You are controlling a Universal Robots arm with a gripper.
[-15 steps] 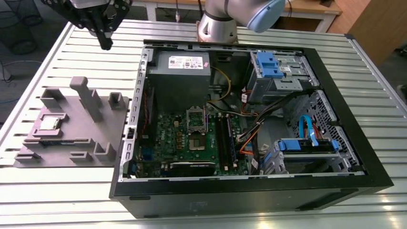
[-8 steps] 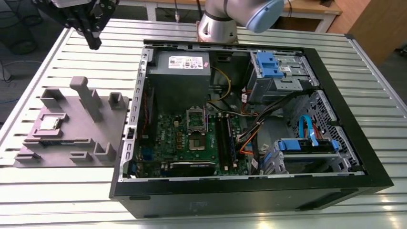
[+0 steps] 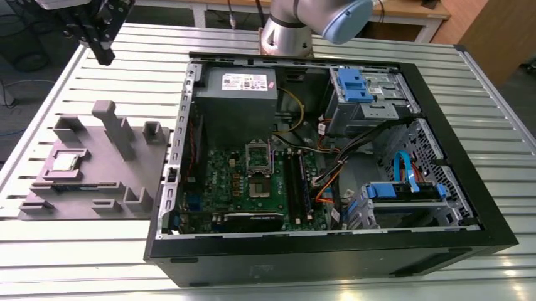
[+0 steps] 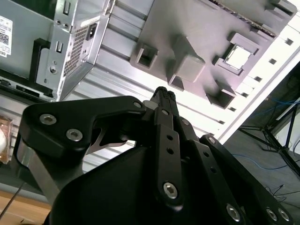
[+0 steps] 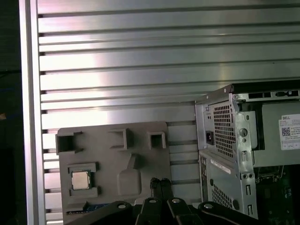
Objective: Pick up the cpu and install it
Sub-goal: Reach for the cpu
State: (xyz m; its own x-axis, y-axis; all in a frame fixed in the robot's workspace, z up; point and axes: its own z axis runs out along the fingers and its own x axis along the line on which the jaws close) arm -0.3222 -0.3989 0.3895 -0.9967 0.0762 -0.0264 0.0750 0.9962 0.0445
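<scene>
Hovering upper left of exterior view, black gripper (image 3: 104, 58), fingers pinched together, empty; best squaring over small silvery square cpu (image 3: 65, 162).

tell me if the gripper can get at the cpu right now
Probably yes: the cpu lies uncovered in its pocket on the grey tray, and the gripper hangs empty above the table, with only open air between them.
</scene>
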